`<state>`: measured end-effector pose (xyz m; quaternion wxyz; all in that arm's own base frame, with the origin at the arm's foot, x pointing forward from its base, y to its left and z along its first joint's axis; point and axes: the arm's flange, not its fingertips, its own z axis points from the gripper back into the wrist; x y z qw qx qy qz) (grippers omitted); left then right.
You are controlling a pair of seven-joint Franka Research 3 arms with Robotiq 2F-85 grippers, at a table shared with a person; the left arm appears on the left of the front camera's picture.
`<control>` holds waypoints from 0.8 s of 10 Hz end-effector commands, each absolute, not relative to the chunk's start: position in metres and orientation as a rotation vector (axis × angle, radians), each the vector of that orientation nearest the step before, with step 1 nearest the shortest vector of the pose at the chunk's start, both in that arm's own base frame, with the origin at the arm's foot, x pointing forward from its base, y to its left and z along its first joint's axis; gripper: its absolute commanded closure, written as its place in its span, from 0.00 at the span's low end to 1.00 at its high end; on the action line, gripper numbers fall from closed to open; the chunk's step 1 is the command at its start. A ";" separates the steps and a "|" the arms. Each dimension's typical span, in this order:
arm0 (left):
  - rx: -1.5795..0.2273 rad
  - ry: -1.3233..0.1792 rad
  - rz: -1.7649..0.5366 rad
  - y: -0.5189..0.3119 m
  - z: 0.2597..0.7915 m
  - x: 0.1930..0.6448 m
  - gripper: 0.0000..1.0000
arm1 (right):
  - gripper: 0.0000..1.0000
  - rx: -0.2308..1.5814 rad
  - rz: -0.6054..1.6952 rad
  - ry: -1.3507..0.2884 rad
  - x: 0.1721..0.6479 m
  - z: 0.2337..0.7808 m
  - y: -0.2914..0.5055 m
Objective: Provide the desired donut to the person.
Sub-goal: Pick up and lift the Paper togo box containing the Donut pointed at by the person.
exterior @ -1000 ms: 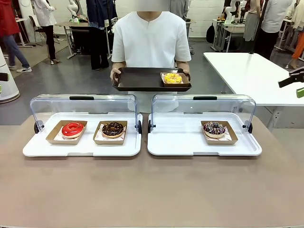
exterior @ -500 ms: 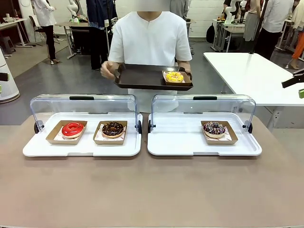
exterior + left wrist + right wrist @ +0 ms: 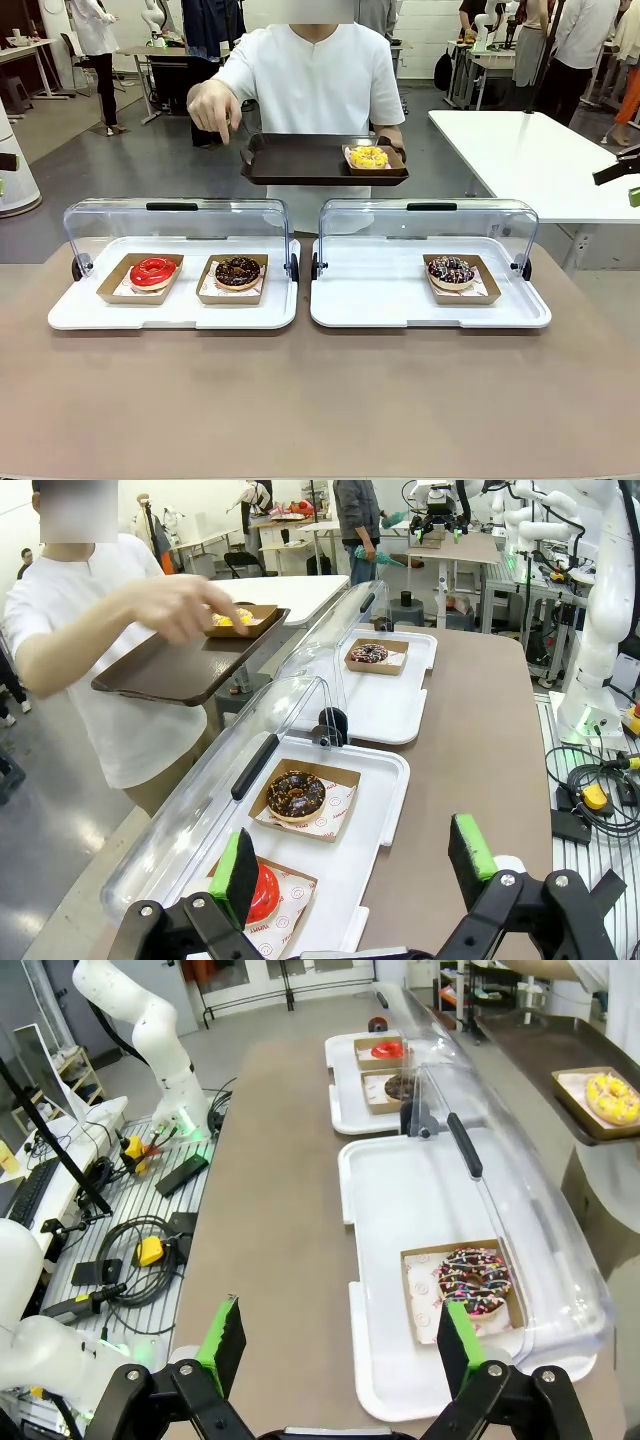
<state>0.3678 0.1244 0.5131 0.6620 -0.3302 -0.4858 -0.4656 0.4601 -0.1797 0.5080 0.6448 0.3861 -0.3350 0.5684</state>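
Person's hand pointing down, choosing a donut.
It seems aimed at the chocolate donut; your left gripper and right gripper gape wide, empty.

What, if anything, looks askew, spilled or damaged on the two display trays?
Nothing stands out. The red donut, chocolate donut and sprinkled donut each sit whole and level. The left lid and right lid are raised alike, and nothing is spilled.

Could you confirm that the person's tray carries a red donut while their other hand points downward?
Not quite: the front view shows the donut on the person's tray is yellow, not red. The other hand does point downward.
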 end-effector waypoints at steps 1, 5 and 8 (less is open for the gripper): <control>-0.747 -1.114 -1.051 0.125 0.514 0.368 0.00 | 0.00 0.879 1.271 -0.783 0.463 0.506 -0.177; -0.747 -1.114 -1.051 0.125 0.514 0.368 0.00 | 0.00 0.879 1.271 -0.783 0.463 0.506 -0.177; -0.747 -1.114 -1.051 0.125 0.514 0.368 0.00 | 0.00 0.879 1.271 -0.783 0.463 0.506 -0.177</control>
